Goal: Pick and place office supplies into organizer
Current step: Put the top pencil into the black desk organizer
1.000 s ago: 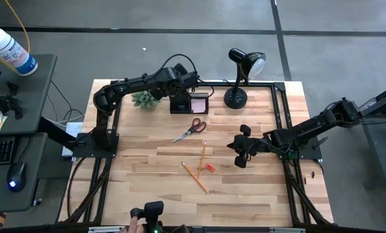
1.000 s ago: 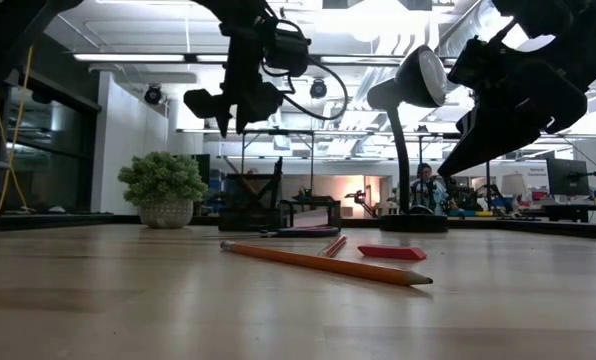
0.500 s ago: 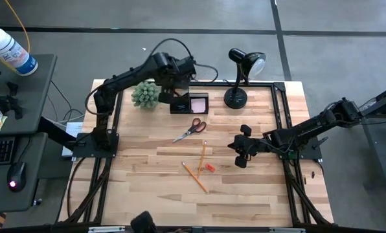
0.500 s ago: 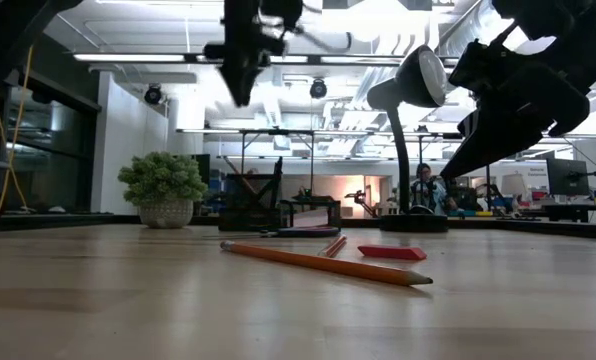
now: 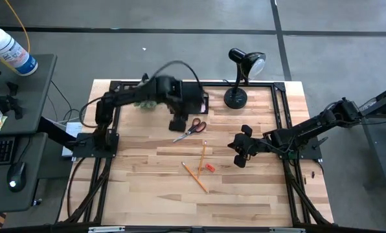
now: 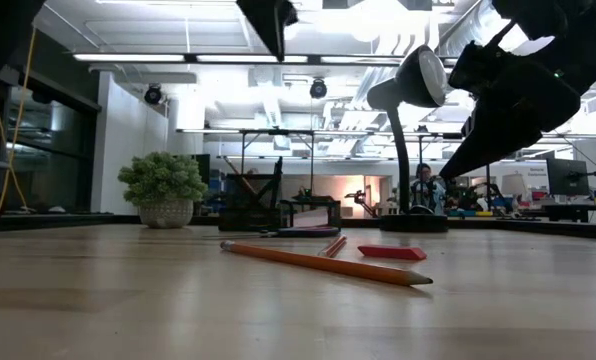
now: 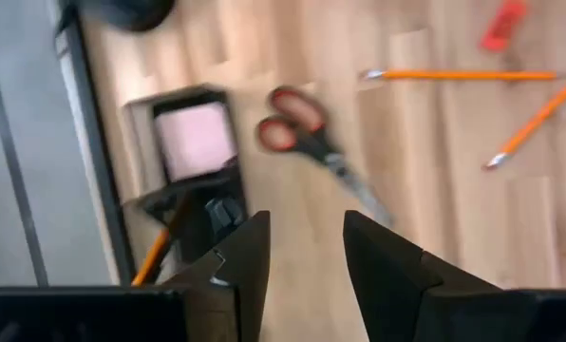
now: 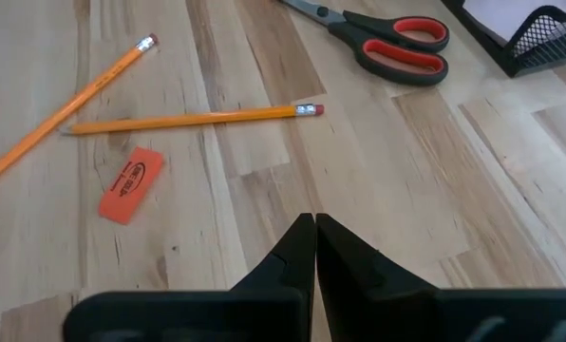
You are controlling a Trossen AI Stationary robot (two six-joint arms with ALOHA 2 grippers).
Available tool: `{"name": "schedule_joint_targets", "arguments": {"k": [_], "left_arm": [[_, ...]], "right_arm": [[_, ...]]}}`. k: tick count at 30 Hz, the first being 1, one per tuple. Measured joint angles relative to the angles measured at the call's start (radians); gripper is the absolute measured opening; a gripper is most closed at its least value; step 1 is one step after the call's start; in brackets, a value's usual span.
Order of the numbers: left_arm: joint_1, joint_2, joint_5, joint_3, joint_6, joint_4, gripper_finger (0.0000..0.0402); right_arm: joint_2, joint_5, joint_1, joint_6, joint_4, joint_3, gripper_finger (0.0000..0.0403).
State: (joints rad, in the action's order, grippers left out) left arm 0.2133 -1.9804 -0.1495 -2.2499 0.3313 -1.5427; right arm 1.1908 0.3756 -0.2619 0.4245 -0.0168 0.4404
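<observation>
Above scissors (image 5: 191, 127); left hand (image 7: 305, 249) empty

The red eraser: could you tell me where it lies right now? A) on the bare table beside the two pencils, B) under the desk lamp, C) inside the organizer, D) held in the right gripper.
A: the red eraser lies flat on the wooden table close to the two pencils, while the right gripper hangs shut and empty above the wood.

scissors (image 5: 190, 128) just in front of organizer (image 5: 194, 103), pencils (image 5: 197, 169) and eraser (image 5: 209, 167) nearer the front edge
</observation>
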Motion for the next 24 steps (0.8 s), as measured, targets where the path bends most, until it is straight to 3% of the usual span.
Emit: {"name": "schedule_joint_targets", "arguments": {"k": [11,24], "left_arm": [[-0.243,-0.001,-0.118,0.219,-0.178,0.077,0.0105],[-0.341,0.038,-0.095,0.518,-0.353,0.254,0.0066]], "right_arm": [[0.0,-0.036,0.0,-0.137,0.095,0.0,0.0007],[0.0,-0.046,0.001,-0.122,0.123,0.0,0.001]]}}
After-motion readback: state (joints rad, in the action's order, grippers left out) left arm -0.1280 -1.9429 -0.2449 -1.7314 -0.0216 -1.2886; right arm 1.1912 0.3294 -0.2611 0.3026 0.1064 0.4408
